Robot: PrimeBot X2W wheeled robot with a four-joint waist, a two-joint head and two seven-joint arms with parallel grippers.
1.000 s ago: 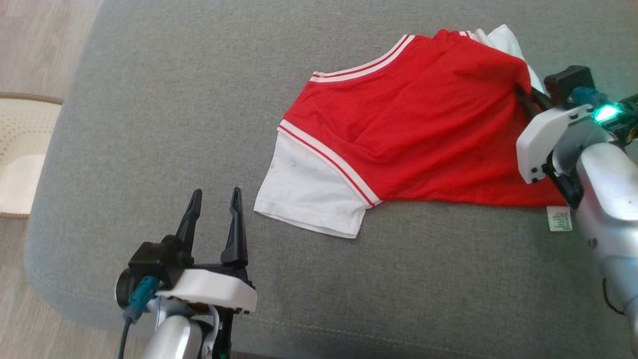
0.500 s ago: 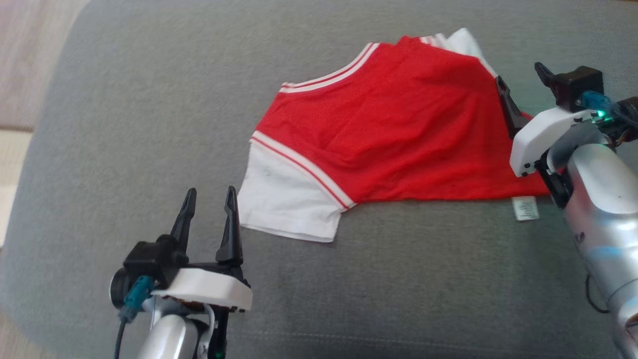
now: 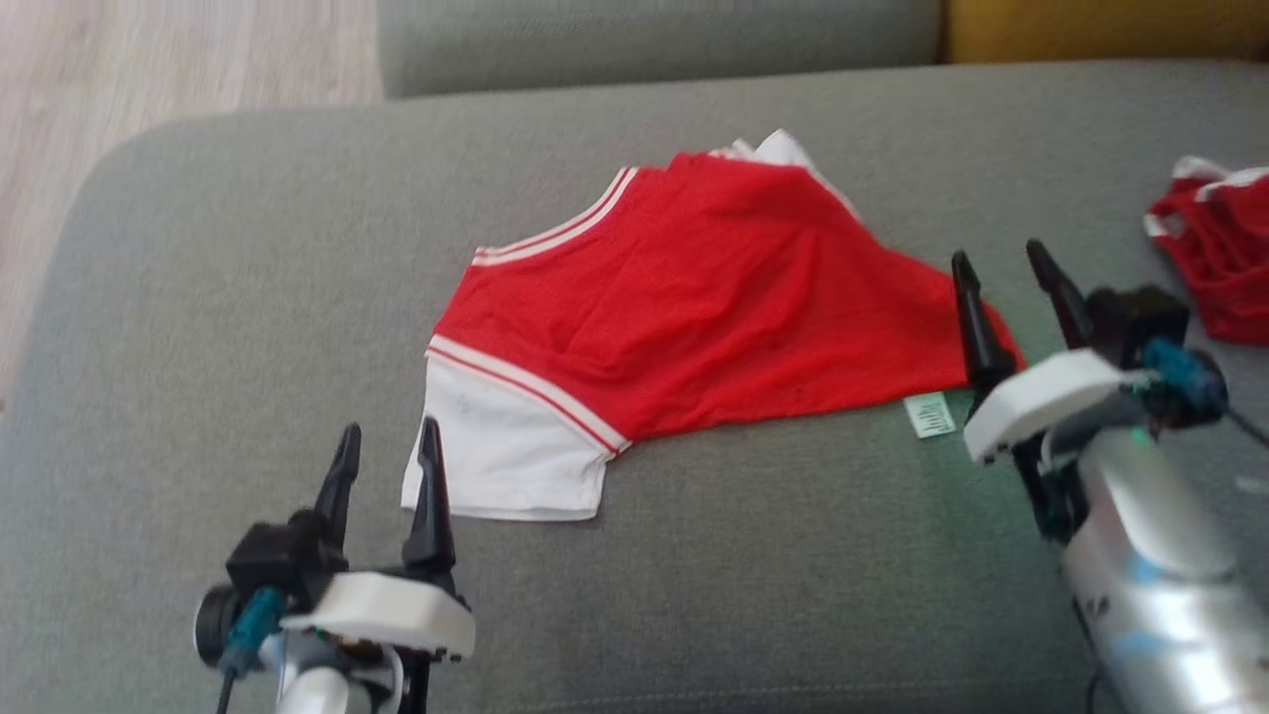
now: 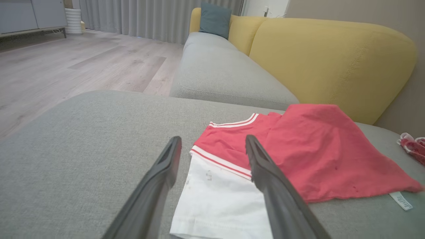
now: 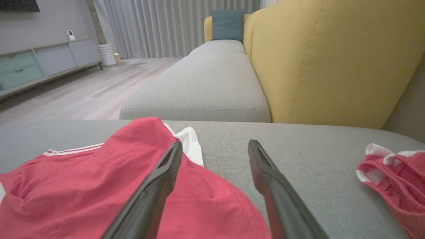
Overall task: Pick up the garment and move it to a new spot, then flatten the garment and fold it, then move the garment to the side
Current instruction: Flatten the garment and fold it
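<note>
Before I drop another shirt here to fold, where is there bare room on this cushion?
Widest bare patch: the grey cushion left of the red-and-white shirt, out to its rounded corner. Also the front strip between the left tool and right tool. Crowded on the right: the shirt's hem, the right tool and a crumpled red garment lie close.

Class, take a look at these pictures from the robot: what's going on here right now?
A two-armed robot is working on a red and white T-shirt that lies rumpled on a grey sofa seat. Neither gripper holds it. The left gripper hovers open by the white sleeve, and the right gripper stands open at the shirt's red corner, near the care label. Another red garment lies bunched at the far right.
</note>
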